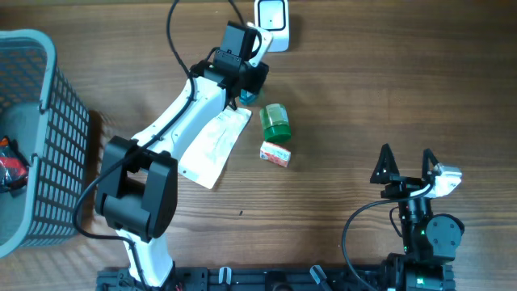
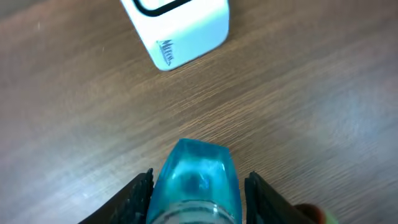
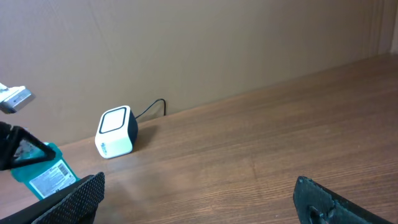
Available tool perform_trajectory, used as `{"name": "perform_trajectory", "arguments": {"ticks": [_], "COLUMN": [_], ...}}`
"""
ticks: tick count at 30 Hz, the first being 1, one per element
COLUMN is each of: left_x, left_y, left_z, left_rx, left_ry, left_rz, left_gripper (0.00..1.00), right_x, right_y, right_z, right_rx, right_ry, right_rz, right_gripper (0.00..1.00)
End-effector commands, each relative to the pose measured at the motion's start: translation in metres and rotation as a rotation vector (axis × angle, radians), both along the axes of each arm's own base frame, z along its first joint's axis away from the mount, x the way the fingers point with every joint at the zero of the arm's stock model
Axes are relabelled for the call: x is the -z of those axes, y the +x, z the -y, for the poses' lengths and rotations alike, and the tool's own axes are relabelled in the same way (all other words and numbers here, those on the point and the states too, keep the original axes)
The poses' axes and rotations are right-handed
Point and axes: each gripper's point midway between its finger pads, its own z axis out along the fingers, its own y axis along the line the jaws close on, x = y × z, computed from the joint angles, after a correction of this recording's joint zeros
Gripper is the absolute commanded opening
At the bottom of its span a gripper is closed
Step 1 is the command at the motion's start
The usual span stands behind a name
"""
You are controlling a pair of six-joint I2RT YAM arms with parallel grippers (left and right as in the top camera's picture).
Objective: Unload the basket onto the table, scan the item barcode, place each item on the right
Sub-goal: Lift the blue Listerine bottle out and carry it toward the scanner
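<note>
The item is a clear teal bottle (image 2: 199, 180) with a barcode label, seen tilted at the far left of the right wrist view (image 3: 43, 171). It sits between the fingers of my left gripper (image 2: 199, 202). The left finger (image 2: 138, 196) lies against it, and the jaws are closed on it. From overhead, the left gripper (image 1: 249, 87) is just below the white scanner (image 1: 273, 18), which stands a short way ahead of the bottle's end (image 2: 180, 28). My right gripper (image 1: 406, 153) rests wide open and empty at the front right.
A green jar (image 1: 275, 121), a small red and white box (image 1: 275, 153) and a white pouch (image 1: 216, 145) lie mid-table beside the left arm. A grey basket (image 1: 48, 48) holding red items stands at the left edge. The scanner's cable runs to the back wall.
</note>
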Motion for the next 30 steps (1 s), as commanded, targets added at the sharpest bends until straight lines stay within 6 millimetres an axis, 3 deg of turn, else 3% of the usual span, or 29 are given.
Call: {"name": "perform_trajectory", "arguments": {"ticks": [1,4,10,15,19,22,26,30], "left_x": [-0.005,-0.005,-0.008,-0.021,-0.058,-0.1,-0.15,-0.178], "left_y": [0.009,0.01,0.013,0.005,-0.008,-0.019,-0.037,-0.053], "left_z": [-0.013,-0.016,-0.019,-0.022,-0.028,-0.035,-0.072,-0.099], "left_rx": [-0.334,-0.375,-0.379,-0.378,-0.376,-0.377,-0.482,-0.558], "left_ry": [-0.178,-0.189,-0.175,-0.172,-0.193,-0.226,-0.172,-0.124], "left_rz": [-0.051,-0.05,-0.027,-0.031,-0.001,0.061,0.184,0.255], "left_gripper": [0.44,0.47,1.0,1.0,1.0,1.0,1.0,1.0], "right_x": [-0.001,-0.001,-0.001,-0.001,-0.001,-0.001,-0.001,-0.001], "right_y": [0.0,0.0,0.0,0.0,0.0,0.0,0.0,0.0], "right_z": [0.002,0.002,0.002,0.002,0.002,0.002,0.002,0.002], "right_rx": [0.008,0.008,0.008,0.008,0.008,0.008,0.008,0.008], "right_ry": [0.003,0.003,0.004,0.003,0.003,0.003,0.003,0.003], "right_rz": [0.006,0.006,0.005,0.006,0.006,0.006,0.006,0.006], "right_gripper": [1.0,1.0,1.0,1.0,1.0,1.0,1.0,1.0]}}
